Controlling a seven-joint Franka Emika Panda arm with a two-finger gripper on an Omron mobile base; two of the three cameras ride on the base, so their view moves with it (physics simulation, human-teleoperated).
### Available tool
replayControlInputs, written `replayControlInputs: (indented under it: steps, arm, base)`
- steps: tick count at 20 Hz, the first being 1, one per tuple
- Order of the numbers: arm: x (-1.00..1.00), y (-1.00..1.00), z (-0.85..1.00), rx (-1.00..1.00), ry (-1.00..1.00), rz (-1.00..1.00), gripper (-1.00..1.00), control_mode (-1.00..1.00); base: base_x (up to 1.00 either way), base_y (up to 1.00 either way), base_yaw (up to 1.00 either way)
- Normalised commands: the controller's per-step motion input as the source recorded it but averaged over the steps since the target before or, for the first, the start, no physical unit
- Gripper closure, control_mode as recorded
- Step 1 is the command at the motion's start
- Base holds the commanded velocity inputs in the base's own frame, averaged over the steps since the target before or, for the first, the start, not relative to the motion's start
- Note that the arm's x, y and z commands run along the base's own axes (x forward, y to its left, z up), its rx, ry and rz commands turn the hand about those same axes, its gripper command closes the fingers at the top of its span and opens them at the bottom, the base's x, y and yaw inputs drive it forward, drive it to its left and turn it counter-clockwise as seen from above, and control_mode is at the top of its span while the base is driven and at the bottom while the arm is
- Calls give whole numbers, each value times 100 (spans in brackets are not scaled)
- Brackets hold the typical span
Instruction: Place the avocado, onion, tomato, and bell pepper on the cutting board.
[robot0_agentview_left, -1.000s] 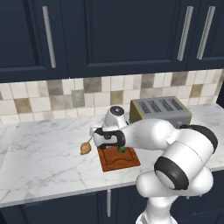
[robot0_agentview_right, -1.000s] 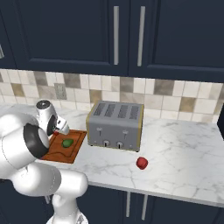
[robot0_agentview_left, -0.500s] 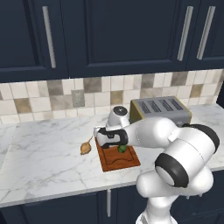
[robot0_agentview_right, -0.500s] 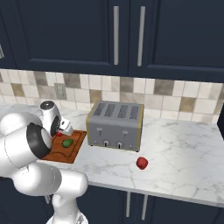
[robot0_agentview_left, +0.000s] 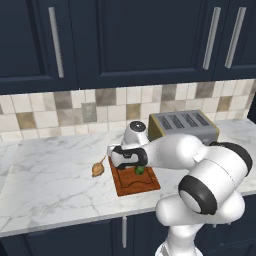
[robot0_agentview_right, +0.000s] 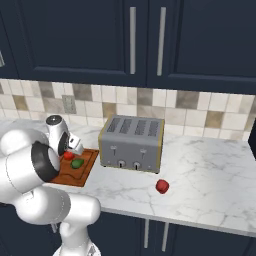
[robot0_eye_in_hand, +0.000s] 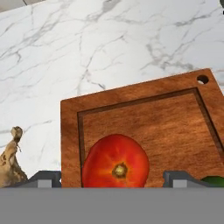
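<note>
The cutting board (robot0_agentview_left: 135, 180) is lying between the onion (robot0_agentview_left: 98, 169) just off its left edge and the toaster (robot0_agentview_right: 131, 143) blocking its right side. The tomato (robot0_agentview_right: 68, 155) and avocado (robot0_agentview_right: 77, 163) are taking its far half; its near half is lying bare. Open worktop (robot0_agentview_right: 210, 185) is stretching right, around the bell pepper (robot0_agentview_right: 162, 186).

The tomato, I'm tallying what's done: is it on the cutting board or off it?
On it. The hand view shows the tomato resting inside the groove of the cutting board, between the open fingers.
</note>
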Motion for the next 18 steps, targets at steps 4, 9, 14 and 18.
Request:
replayControlInputs:
  steps: [4, 9, 14, 18]
  arm:
    - [0, 0, 16, -4, 3, -2, -100, -100]
    - [-1, 19, 47, -2, 1, -1, -100, -100]
    - [-2, 80, 23, 0, 3, 0, -100, -100]
    - [7, 77, -5, -1, 9, 2, -100, -100]
  base:
    - [0, 0, 0]
    - [0, 0, 0]
    - [0, 0, 0]
    - [0, 0, 0]
